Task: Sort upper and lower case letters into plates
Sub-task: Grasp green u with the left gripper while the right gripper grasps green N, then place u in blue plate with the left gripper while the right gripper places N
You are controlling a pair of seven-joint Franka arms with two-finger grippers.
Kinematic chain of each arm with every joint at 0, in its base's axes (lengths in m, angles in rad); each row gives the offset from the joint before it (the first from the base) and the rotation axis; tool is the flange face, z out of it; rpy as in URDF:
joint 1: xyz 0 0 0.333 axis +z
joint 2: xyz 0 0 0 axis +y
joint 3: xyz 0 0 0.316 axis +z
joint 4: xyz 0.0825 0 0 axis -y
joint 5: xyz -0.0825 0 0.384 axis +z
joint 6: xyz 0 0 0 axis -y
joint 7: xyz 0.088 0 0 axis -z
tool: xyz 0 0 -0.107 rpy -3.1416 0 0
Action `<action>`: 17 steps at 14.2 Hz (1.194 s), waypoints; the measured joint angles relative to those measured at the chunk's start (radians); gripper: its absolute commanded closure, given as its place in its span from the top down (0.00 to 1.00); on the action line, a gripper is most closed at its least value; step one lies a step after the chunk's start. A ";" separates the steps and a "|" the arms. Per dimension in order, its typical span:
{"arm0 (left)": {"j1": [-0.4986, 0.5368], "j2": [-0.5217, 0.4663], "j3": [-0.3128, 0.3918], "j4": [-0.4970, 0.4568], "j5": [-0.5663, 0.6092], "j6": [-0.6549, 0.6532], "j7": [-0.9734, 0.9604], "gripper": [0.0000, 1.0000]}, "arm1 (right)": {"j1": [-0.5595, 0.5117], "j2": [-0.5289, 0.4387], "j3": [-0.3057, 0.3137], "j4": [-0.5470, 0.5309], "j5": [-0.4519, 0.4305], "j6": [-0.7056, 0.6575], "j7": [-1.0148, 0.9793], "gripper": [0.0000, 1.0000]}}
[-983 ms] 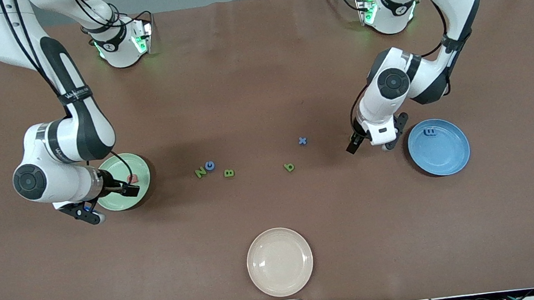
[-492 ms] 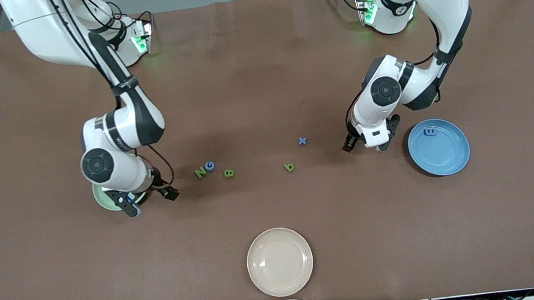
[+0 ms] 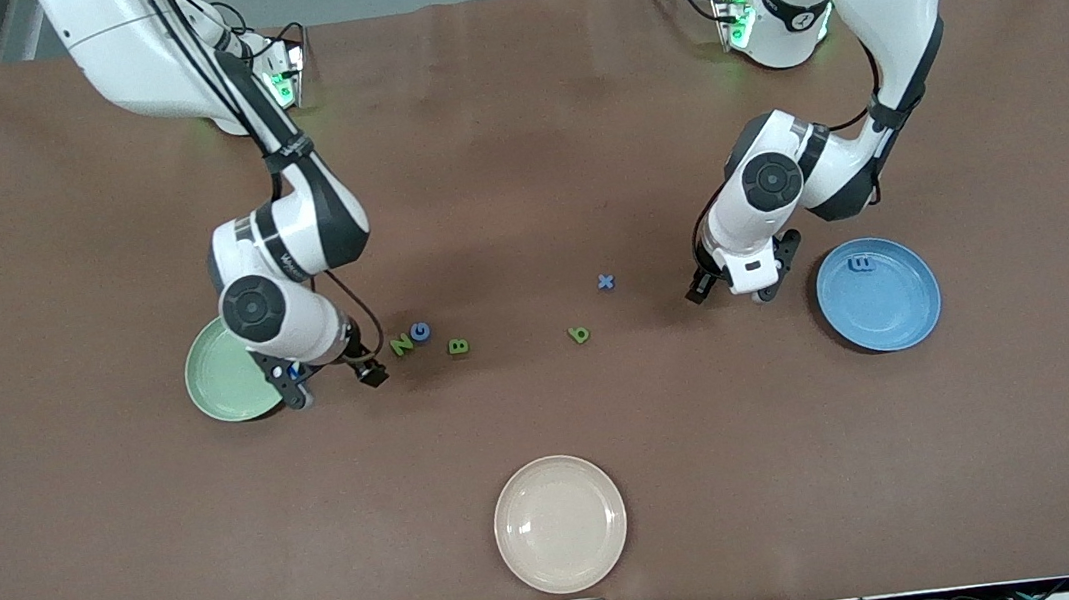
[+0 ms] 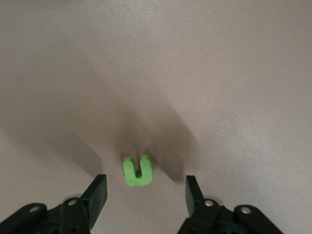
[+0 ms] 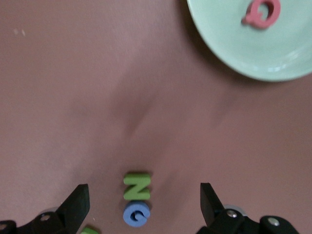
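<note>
The left gripper (image 3: 730,296) hangs low over the brown table (image 3: 516,141), just off the nine o'clock edge of the sky blue plate (image 3: 883,311) as the front camera sees it. Its fingers (image 4: 97,192) stand apart with the green n (image 4: 137,170) lying on the table between them, and neither one touches it. The blue m (image 3: 859,263) lies in the sky blue plate near its eleven o'clock rim.

The right gripper (image 3: 333,383) is spread wide and empty, over bare table at the three o'clock edge of the mint green plate (image 3: 212,387). The pink Q (image 5: 263,12) lies in that plate; the right arm hides it from the front camera.

The other letters lie loose between the two plates. The green N (image 3: 401,345) touches the blue G (image 3: 420,332), which sits at its two o'clock. The green B (image 3: 459,346) is near the G, at its four o'clock. Toward the left arm's end lies the green b (image 3: 579,335), with the blue x (image 3: 605,282) at its one o'clock, apart from it.

A cream-white plate (image 3: 560,523) sits at the table's six o'clock edge, nearest the front camera.
</note>
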 measured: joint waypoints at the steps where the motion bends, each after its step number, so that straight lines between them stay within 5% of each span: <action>1: 0.001 0.004 0.001 -0.004 0.014 0.005 -0.013 0.65 | 0.014 0.001 0.000 -0.009 0.000 0.026 0.012 1.00; 10: 0.003 0.014 0.006 -0.002 0.036 0.034 -0.042 0.19 | 0.026 0.107 -0.007 -0.029 -0.005 0.202 0.016 1.00; 17: 0.018 0.002 0.006 0.006 0.066 0.034 -0.038 0.07 | 0.026 0.107 -0.013 0.001 -0.005 0.181 0.016 0.98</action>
